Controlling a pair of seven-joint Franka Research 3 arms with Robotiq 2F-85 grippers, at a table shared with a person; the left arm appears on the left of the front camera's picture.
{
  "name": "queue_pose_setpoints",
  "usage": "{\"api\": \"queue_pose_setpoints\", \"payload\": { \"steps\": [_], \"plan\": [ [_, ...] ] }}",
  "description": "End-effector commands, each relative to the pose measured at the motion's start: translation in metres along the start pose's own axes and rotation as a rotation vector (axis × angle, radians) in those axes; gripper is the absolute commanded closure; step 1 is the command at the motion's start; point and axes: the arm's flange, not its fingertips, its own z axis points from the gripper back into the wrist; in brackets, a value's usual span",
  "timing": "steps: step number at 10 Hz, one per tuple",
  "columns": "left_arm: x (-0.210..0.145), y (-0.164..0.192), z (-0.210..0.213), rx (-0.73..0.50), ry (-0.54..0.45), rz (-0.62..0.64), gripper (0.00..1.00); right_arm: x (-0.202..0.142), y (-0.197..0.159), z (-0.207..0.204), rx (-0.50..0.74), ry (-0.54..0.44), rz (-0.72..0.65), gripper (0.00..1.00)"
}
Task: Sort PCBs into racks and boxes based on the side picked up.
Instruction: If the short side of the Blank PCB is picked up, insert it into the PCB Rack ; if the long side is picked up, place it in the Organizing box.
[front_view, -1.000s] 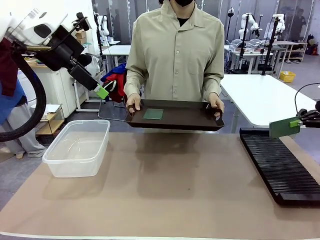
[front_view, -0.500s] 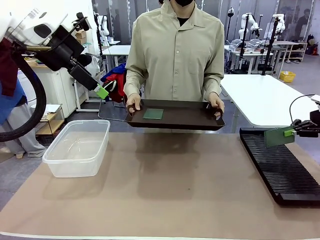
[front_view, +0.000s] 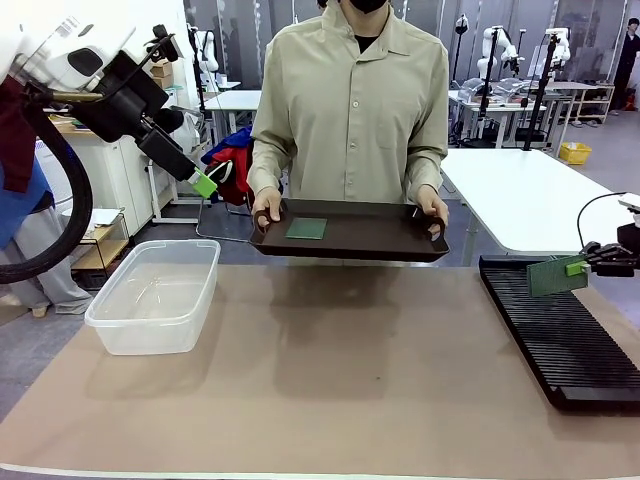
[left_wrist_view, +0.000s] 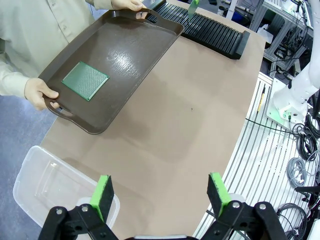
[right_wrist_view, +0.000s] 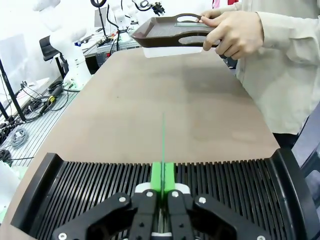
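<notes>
Front view: right gripper (front_view: 577, 267) pinches thin green PCB (front_view: 555, 276) edge-up over black slotted rack (front_view: 560, 340); left gripper (front_view: 205, 184) spread

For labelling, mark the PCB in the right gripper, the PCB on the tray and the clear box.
held PCB (front_view: 552, 278), front view, middle of its face.
tray PCB (left_wrist_view: 85, 80), left wrist view, centre of board.
clear box (front_view: 145, 338), front view, near wall.

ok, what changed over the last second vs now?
The right gripper, shut on a PCB, came down and slightly to the robot's left, bringing the board low over the rack; whether it touches a slot, I can't tell. Nothing grabbed or released. Unchanged: left gripper open and raised near the tub, person holding the tray with the other PCB on it.
</notes>
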Motion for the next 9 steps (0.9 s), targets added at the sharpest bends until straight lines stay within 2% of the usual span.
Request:
{"api": "queue_pose_setpoints", "payload": {
  "steps": [1,4,9],
  "plan": [
    [-0.001,0.0,-0.001,0.007,-0.003,-0.006,0.0,0.0,0.0,-0.001,0.001,0.0,0.0,0.98],
    [-0.001,0.0,-0.001,0.007,-0.003,-0.006,0.0,-0.015,-0.014,0.0,-0.006,-0.008,-0.078,0.98],
    [-0.001,0.0,-0.001,0.007,-0.003,-0.006,0.0,-0.03,-0.028,-0.003,-0.05,-0.031,-0.09,0.98]
  ]
}}
